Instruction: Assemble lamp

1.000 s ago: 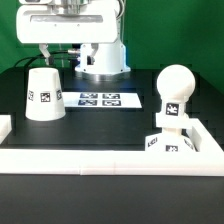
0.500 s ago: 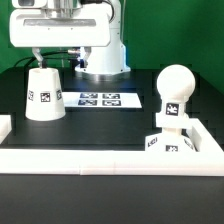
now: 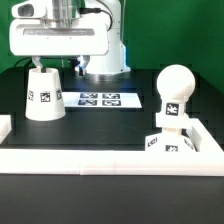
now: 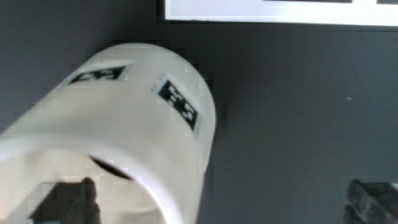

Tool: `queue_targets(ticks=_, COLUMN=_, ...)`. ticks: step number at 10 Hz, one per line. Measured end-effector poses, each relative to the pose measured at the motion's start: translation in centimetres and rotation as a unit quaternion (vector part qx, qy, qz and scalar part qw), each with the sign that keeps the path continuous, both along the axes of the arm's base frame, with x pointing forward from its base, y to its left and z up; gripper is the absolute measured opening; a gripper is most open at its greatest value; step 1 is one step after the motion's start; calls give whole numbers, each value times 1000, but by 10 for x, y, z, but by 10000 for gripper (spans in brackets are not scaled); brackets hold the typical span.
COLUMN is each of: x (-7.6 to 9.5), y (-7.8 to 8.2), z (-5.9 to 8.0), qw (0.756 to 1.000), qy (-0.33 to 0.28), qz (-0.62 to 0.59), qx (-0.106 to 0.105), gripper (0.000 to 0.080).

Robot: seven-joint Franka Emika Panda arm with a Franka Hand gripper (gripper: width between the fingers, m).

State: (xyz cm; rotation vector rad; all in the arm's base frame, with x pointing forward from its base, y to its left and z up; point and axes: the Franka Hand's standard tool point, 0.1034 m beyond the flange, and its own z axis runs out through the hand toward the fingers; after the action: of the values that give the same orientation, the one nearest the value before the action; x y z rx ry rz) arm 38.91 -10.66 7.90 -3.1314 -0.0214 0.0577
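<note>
The white cone-shaped shade [image 3: 43, 93] stands narrow end up on the black table at the exterior view's left, with a tag on its side. The round-headed bulb [image 3: 173, 92] stands upright at the exterior view's right, just over the small square base [image 3: 168, 143]; I cannot tell whether they are joined. My gripper [image 3: 56, 66] is open and empty, with one finger just inside the shade's open top. In the wrist view the shade [image 4: 125, 130] lies around one dark finger [image 4: 63, 203], and the gripper [image 4: 217, 205] is offset to the side of it.
The marker board [image 3: 100, 100] lies flat behind the shade, and shows in the wrist view [image 4: 285, 8]. A low white wall [image 3: 110, 158] runs along the table's front and up its right side. The robot's white body [image 3: 100, 50] stands at the back.
My gripper has moved toward the exterior view's left and come lower, one finger now just inside the shade's top. The lamp parts have not moved.
</note>
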Motion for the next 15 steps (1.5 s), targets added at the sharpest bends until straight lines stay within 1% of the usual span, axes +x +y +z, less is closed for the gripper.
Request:
queue_targets(ticks=4, x=-4, y=-1, z=-6, qw=1000, qy=7, qz=1, qx=1, gripper=699)
queue_targets(ticks=5, x=-3, y=0, z=-5, qw=1000, qy=7, qz=2, qx=1, gripper=563)
queue_targets(ticks=6, x=-3, y=0, z=-6, qw=1000, qy=7, qz=2, qx=1, gripper=563)
queue_targets(ticks=8, x=-3, y=0, z=-6, qw=1000, qy=7, qz=2, qx=1, gripper=288)
queue_targets(ticks=9, x=-4, y=0, z=-6, qw=1000, qy=8, qz=2, qx=1, gripper=288)
queue_targets(ticks=10, x=-3, y=0, z=-6, qw=1000, qy=7, qz=2, qx=1, gripper=108)
queue_targets(ticks=11, x=-3, y=0, z=-6, qw=1000, qy=6, qz=2, qx=1, gripper=43)
queue_targets(ticks=15, x=-3, y=1, z=-5, qw=1000, qy=7, qz=1, qx=1, gripper=43)
